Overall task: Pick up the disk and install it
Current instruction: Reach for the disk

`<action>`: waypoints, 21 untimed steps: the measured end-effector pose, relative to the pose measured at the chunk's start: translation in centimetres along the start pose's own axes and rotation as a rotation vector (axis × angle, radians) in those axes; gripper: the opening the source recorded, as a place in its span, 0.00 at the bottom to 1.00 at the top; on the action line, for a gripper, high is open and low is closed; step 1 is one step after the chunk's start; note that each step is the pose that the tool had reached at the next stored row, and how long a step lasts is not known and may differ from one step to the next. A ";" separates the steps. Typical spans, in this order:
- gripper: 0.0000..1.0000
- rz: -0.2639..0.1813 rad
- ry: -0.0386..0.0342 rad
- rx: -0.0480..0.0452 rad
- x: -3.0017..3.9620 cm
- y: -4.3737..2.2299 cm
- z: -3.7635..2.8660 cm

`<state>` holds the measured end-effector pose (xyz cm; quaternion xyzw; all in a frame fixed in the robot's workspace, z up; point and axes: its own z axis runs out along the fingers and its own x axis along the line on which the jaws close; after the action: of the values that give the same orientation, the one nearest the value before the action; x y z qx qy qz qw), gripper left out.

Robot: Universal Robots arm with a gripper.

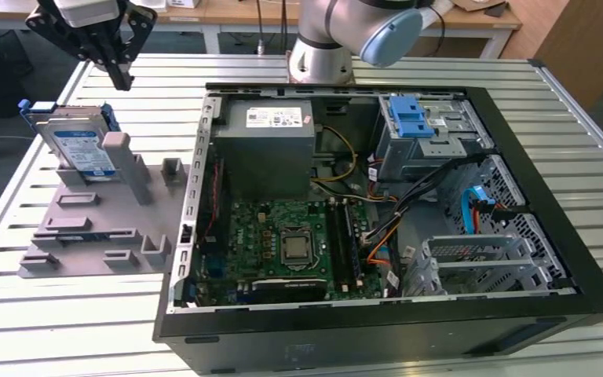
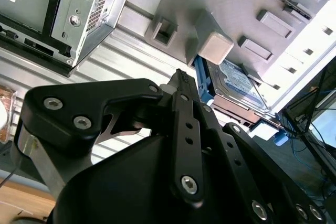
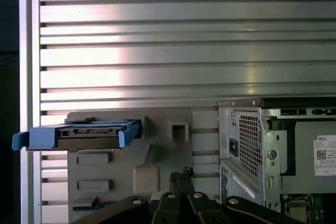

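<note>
Exterior view gives me the flat silver hard disk with its blue-and-white label and blue plastic carrier frame [image 1: 79, 148] standing on edge in the grey moulded fixture plate [image 1: 92, 236]. It sits close to the bench edge on the exterior view's left, well apart from the open black computer case [image 1: 553, 302]. My black, multi-link hand [image 1: 123, 78] hangs above the fixture near the disk without touching it. Its fingers are drawn together to a point with nothing between them, and both wrist views agree on that [image 2: 181, 77] [image 3: 181, 174]. So I judge the pick-up has not begun. My worry is the disk's stance. It is tall and thin, propped against a rounded grey post [image 1: 116, 145], so a hand arriving with its fingers together could strike the top rim and tip it onto the ribbed aluminium bench [image 1: 280, 71]. The metal shell and glossy label look slick and would give the fingers little bite. The blue frame looks like springy plastic, and its end tabs stick out and could snag on the fixture's blocks. Inside the case, loose orange and yellow cables [image 1: 370, 177] lie beside the grey metal drive cage with the blue latch [image 1: 417, 126] and could foul anything carried in there.
</note>
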<state>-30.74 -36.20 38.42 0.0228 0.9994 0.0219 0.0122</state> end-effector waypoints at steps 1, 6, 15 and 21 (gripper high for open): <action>0.11 0.000 0.0000 0.0000 0.00 0.00 0.00; 0.11 0.000 -0.0001 0.0000 0.14 0.00 0.00; 0.11 0.000 0.0000 0.0000 1.13 0.01 0.00; 0.11 0.000 0.0000 0.0000 2.20 0.00 0.05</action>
<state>-32.94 -36.10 38.32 0.0227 0.9994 0.0219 0.0122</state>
